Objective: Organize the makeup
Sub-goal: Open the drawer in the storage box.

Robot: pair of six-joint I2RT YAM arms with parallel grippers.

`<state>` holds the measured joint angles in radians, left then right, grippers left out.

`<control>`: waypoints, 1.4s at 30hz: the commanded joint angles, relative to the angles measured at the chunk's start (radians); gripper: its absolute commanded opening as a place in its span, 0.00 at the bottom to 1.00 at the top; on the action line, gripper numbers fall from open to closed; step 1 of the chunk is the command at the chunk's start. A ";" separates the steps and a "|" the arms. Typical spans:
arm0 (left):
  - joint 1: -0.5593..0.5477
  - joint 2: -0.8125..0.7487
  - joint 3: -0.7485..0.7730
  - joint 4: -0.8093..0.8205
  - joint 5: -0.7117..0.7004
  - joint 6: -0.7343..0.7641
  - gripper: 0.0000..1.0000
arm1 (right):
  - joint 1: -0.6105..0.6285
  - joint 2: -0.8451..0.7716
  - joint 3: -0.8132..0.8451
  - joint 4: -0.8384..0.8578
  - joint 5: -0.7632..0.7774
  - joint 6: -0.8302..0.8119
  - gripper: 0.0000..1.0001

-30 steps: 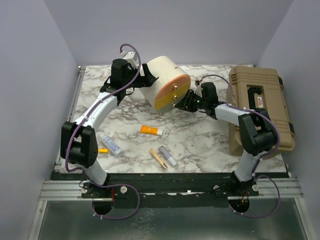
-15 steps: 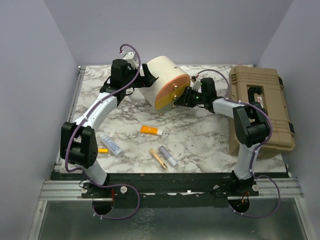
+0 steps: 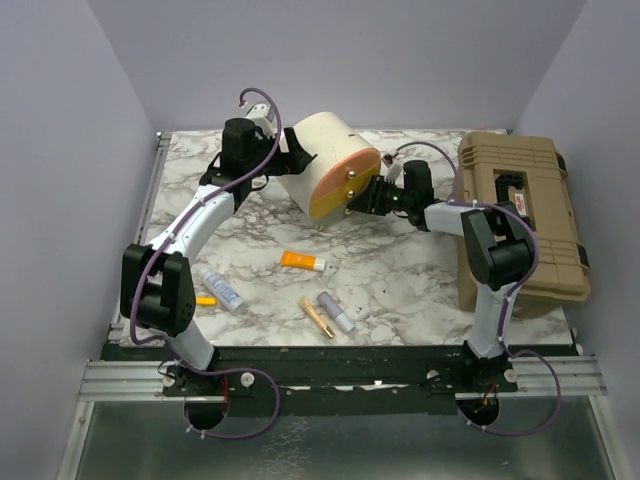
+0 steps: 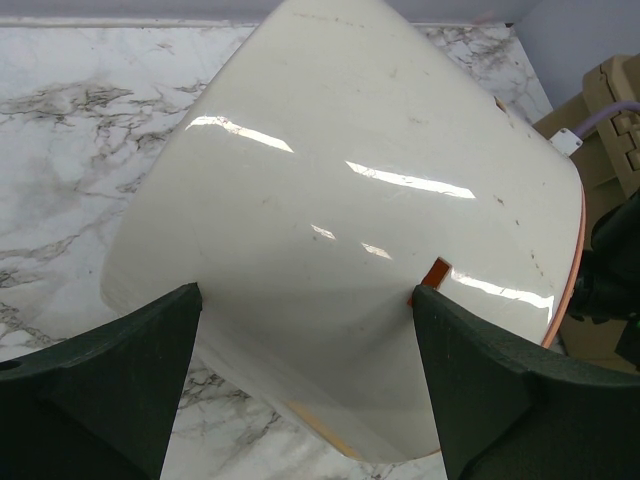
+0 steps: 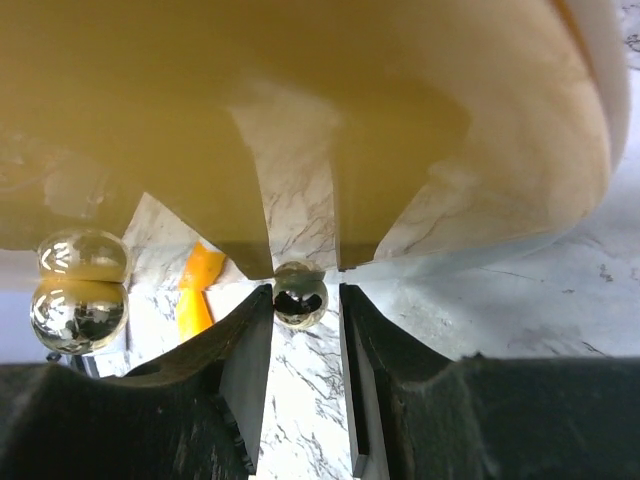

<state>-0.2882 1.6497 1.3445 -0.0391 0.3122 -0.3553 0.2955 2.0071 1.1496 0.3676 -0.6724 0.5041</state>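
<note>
Top external: orange tube [image 3: 302, 262] lies crosswise, cap right; left tool [image 3: 298, 157] clamps round case [image 3: 335, 160]; right tool [image 3: 362, 197] unclear.

The tilted round case [image 3: 322, 158] fills the back middle of the worktop [image 3: 410, 285]. My left pincer [image 4: 305, 340] is clamped across its cream body and my right pincer [image 3: 368, 197] sits against its orange face, jaws either side of a small gold knob [image 5: 299, 294], so nothing passes there. The toolbox [image 3: 520, 205] walls off the right edge. Toward the front, the orange tube [image 3: 301, 262], whitish tube [image 3: 223, 290], yellow pen [image 3: 205, 300], gold tube [image 3: 316, 317] and lilac tube [image 3: 336, 312] lie scattered. I see bare marble between them and the toolbox, and in the back left corner.
</note>
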 commanded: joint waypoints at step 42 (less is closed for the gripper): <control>-0.030 0.030 -0.045 -0.144 0.012 0.024 0.88 | 0.005 -0.173 -0.224 -0.110 0.106 -0.065 0.18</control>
<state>-0.2901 1.6497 1.3434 -0.0387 0.3031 -0.3573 0.2935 1.8938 1.0000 0.3553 -0.6563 0.4667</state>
